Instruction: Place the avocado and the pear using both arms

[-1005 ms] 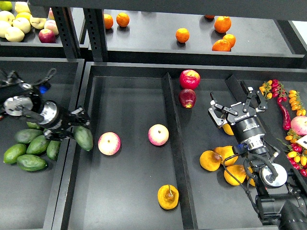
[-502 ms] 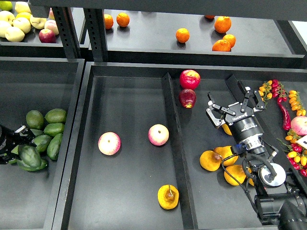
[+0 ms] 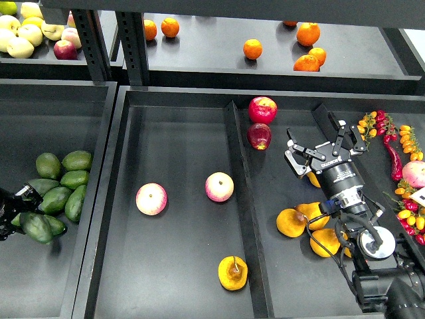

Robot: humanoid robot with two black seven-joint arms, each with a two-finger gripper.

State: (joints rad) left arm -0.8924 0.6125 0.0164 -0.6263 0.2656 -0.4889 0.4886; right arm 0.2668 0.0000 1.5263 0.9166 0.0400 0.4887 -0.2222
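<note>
at the left edge of the frame the left end effector (image 3: 20, 211) clamps the dark avocado (image 3: 36, 227). right end effector (image 3: 323, 148) hangs spread open, holding nothing, at center right. the pear (image 3: 233, 272) lies at bottom center.

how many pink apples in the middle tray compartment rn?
2. One pink apple lies left of centre; the other pink apple sits nearer the divider. A yellow-orange pear lies in front of them. The two darker red apples are across the divider.
</note>
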